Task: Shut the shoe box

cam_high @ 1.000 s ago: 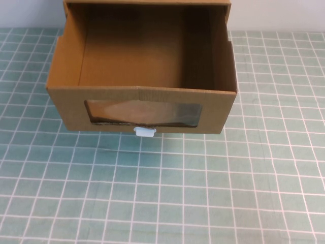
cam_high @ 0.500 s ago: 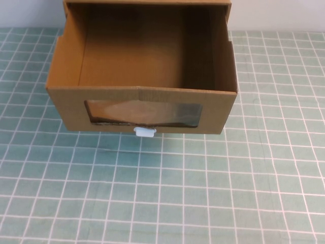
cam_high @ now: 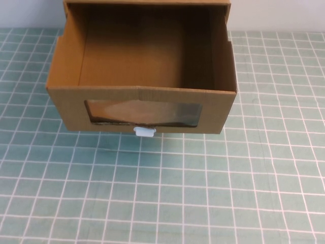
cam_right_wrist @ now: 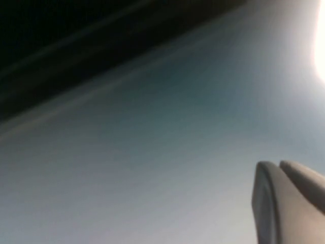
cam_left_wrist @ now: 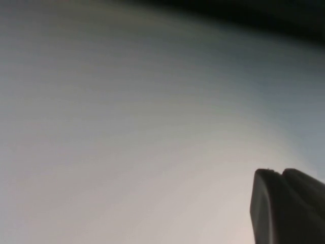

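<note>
The shoe box (cam_high: 66, 109) is a brown cardboard drawer standing on the gridded mat at the middle back of the high view. It is pulled out toward me from its outer sleeve (cam_high: 147, 2), and its inside looks empty. Its front panel has a clear window (cam_high: 143, 113) with a small white tab (cam_high: 144, 132) below it. Neither arm shows in the high view. My left gripper (cam_left_wrist: 279, 173) shows only in the left wrist view, fingers together, facing a blank pale surface. My right gripper (cam_right_wrist: 278, 165) shows only in the right wrist view, fingers together, holding nothing.
The green mat with a white grid (cam_high: 162, 193) covers the table in front of and beside the box. A pale wall (cam_high: 279, 15) stands behind it. A dark band (cam_right_wrist: 76, 46) crosses the right wrist view.
</note>
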Tool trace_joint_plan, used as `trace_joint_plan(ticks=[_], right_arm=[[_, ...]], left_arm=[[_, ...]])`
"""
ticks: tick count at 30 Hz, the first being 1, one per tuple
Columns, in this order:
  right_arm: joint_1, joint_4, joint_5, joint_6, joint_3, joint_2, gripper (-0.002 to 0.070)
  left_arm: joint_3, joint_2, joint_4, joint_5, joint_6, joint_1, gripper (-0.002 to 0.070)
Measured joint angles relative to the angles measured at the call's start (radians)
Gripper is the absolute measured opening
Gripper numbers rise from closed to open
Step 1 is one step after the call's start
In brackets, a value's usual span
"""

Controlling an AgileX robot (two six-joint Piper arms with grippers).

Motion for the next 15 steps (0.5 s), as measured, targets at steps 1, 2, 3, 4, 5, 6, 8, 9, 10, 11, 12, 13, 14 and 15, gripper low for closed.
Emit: trace_joint_plan(ticks=[1, 2, 3, 4, 5, 6, 8, 9, 10, 11, 12, 13, 14, 15], right_arm=[[0.000, 0.000, 0.075, 0.001, -0.058, 0.050, -0.0014], [0.000, 0.000, 0.138, 0.001, -0.113, 0.092, -0.0014], [0.000, 0.000, 0.219, 0.002, -0.164, 0.144, -0.0014], [0.000, -0.004, 0.297, 0.004, -0.209, 0.196, -0.0014], [0.000, -0.012, 0.370, 0.003, -0.240, 0.236, -0.0014], [0.000, -0.018, 0.434, 0.003, -0.270, 0.285, -0.0014], [0.000, -0.024, 0.522, 0.003, -0.301, 0.368, -0.0014], [0.000, -0.028, 0.554, 0.003, -0.306, 0.410, -0.0014], [0.000, -0.030, 0.585, 0.003, -0.306, 0.449, -0.0014], [0.000, -0.037, 0.609, 0.003, -0.306, 0.485, -0.0014], [0.000, -0.053, 0.633, 0.003, -0.306, 0.517, -0.0014], [0.000, -0.072, 0.648, 0.003, -0.306, 0.549, -0.0014], [0.000, -0.088, 0.658, 0.003, -0.306, 0.573, -0.0014], [0.000, -0.101, 0.666, 0.003, -0.304, 0.599, -0.0014]], left_arm=[[-0.048, 0.043, 0.000, 0.079, 0.000, 0.000, -0.0005], [-0.085, 0.073, 0.000, 0.143, 0.000, 0.000, -0.0005], [-0.129, 0.112, 0.000, 0.225, 0.000, 0.000, -0.0005], [-0.169, 0.152, 0.000, 0.305, 0.000, 0.000, -0.0005], [-0.204, 0.184, 0.000, 0.366, 0.000, 0.000, -0.0005], [-0.233, 0.225, 0.000, 0.439, -0.005, 0.000, -0.0005], [-0.266, 0.294, 0.000, 0.562, -0.009, 0.000, -0.0005], [-0.270, 0.329, 0.005, 0.604, -0.009, 0.000, -0.0005], [-0.270, 0.361, 0.014, 0.641, -0.003, 0.000, -0.0005], [-0.270, 0.390, 0.028, 0.667, 0.001, 0.000, -0.0005], [-0.266, 0.416, 0.037, 0.689, 0.003, 0.000, -0.0005], [-0.262, 0.441, 0.044, 0.700, 0.005, 0.000, -0.0005], [-0.259, 0.459, 0.046, 0.704, 0.005, 0.000, -0.0005], [-0.259, 0.482, 0.048, 0.711, 0.006, 0.000, -0.0005]])
